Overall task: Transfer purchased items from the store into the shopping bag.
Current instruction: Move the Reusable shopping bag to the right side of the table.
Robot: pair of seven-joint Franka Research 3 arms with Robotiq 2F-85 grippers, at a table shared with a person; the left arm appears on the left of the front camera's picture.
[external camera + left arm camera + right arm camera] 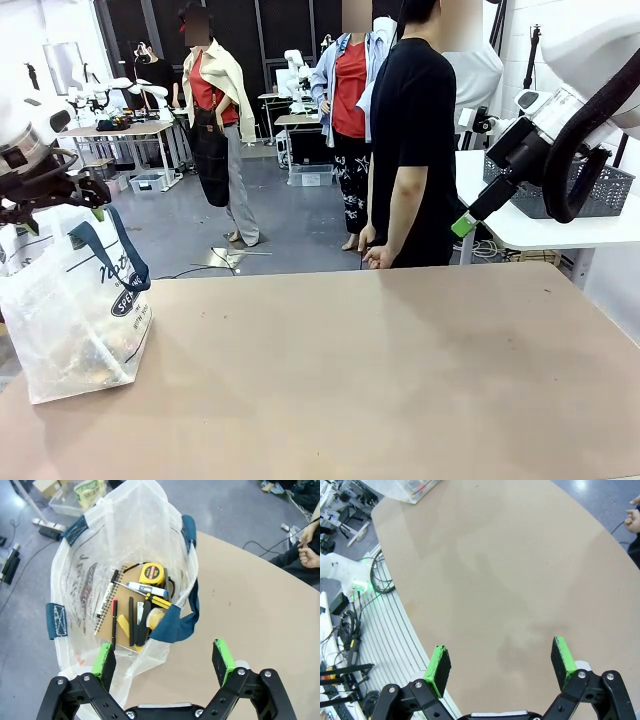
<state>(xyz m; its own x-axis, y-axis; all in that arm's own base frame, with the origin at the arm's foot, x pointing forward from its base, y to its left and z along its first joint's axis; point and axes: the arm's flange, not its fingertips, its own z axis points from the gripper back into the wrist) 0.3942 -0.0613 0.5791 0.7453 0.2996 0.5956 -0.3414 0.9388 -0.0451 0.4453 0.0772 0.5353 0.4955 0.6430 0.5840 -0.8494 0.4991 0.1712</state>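
The shopping bag (pixel 75 310), clear plastic with navy handles, stands upright on the table's left edge. Through its wall the purchased items (pixel 88 362) show dimly at the bottom. In the left wrist view the shopping bag (pixel 85 580) gapes open, and the purchased items (pixel 142 605) lie inside: a yellow tape measure (pixel 151 573), a spiral notebook (pixel 106 611), pens and a tape roll. My left gripper (pixel 164 660) hovers open above the bag's mouth, empty, and shows as the left gripper (pixel 62 218) over the bag. My right gripper (pixel 502 664) hangs open and empty over bare tabletop; the right gripper (pixel 464 224) is high at the right.
A person in a black shirt (pixel 412 140) stands at the far edge, one hand (pixel 378 256) near the table. A dark mesh basket (pixel 600 190) rests on a white side table at the right. The brown tabletop (pixel 380 370) stretches wide between bag and right arm.
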